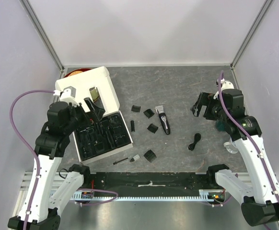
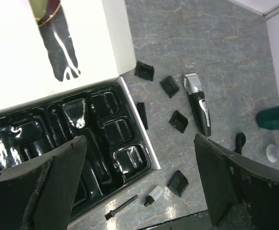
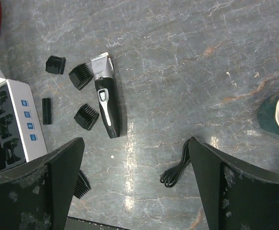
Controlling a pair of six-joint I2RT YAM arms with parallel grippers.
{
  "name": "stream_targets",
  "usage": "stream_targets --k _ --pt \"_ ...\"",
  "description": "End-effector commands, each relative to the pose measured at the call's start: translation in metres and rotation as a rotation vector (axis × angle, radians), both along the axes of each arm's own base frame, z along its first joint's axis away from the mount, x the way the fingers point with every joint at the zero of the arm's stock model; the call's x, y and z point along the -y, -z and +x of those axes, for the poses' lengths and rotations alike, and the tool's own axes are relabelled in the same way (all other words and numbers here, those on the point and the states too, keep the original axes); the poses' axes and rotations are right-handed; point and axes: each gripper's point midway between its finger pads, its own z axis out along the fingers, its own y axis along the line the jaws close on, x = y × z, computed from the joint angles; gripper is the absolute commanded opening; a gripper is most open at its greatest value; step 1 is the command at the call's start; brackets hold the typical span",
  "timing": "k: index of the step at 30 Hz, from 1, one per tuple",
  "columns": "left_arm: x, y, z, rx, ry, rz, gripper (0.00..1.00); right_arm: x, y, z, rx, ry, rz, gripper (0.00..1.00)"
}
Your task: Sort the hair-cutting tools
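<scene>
Black pads of the left pincer stand wide apart, empty, above the black tray at the left edge of the worktop. The right pincer likewise gapes, holding nothing, over bare table beyond the coiled cord toward the right edge. Between them, mid-worktop, lies the clipper with comb guards scattered around it; the small brush sits by the near edge.

Grey table w/ clipper, comb guards, cord, brush, box
</scene>
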Motion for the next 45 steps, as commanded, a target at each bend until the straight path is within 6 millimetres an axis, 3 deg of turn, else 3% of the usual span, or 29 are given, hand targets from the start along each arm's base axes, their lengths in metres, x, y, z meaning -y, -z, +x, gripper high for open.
stream_targets --k 1,10,11,13,17,21,25,26,27,29,30,35,39,45 --pt "-0.014 -0.005 0.002 0.060 -0.090 -0.008 1.00 0.002 -0.003 0.004 0.024 -0.029 -0.038 0.98" --pt "-0.032 -0.002 -0.004 0.157 -0.139 0.077 1.00 0.003 0.034 0.021 -0.104 0.001 -0.091 0.93" --pt "-0.034 0.008 -0.003 0.158 -0.146 0.080 1.00 0.002 0.037 0.021 -0.110 -0.003 -0.098 0.92" --pt "-0.034 0.000 -0.003 0.218 -0.156 0.064 1.00 -0.004 0.044 0.022 -0.120 -0.024 -0.125 0.91" --pt "-0.040 0.002 -0.001 0.232 -0.200 0.053 1.00 -0.033 0.060 0.022 -0.136 -0.087 -0.120 0.88" --pt "-0.048 0.008 0.002 0.199 -0.240 0.080 1.00 -0.078 0.086 0.024 -0.160 -0.184 -0.132 0.90" --pt "-0.050 0.018 0.010 0.138 -0.243 0.116 1.00 -0.104 0.106 0.039 -0.184 -0.237 -0.194 0.91" --pt "-0.049 0.018 0.011 0.134 -0.240 0.121 1.00 -0.108 0.103 0.047 -0.168 -0.235 -0.217 0.91" --pt "-0.049 0.022 0.015 0.116 -0.237 0.131 1.00 -0.115 0.116 0.049 -0.199 -0.247 -0.247 0.91" --pt "-0.049 0.021 0.019 0.116 -0.235 0.147 1.00 -0.122 0.120 0.061 -0.195 -0.245 -0.269 0.90" --pt "-0.050 0.021 0.021 0.113 -0.236 0.152 1.00 -0.126 0.135 0.064 -0.225 -0.252 -0.298 0.90" --pt "-0.050 0.015 0.028 0.145 -0.219 0.192 1.00 -0.140 0.157 0.079 -0.250 -0.262 -0.349 0.87" --pt "-0.051 0.011 0.030 0.172 -0.220 0.199 1.00 -0.146 0.179 0.083 -0.291 -0.273 -0.380 0.85" --pt "-0.051 0.014 0.029 0.184 -0.218 0.196 1.00 -0.148 0.196 0.084 -0.316 -0.267 -0.417 0.78"
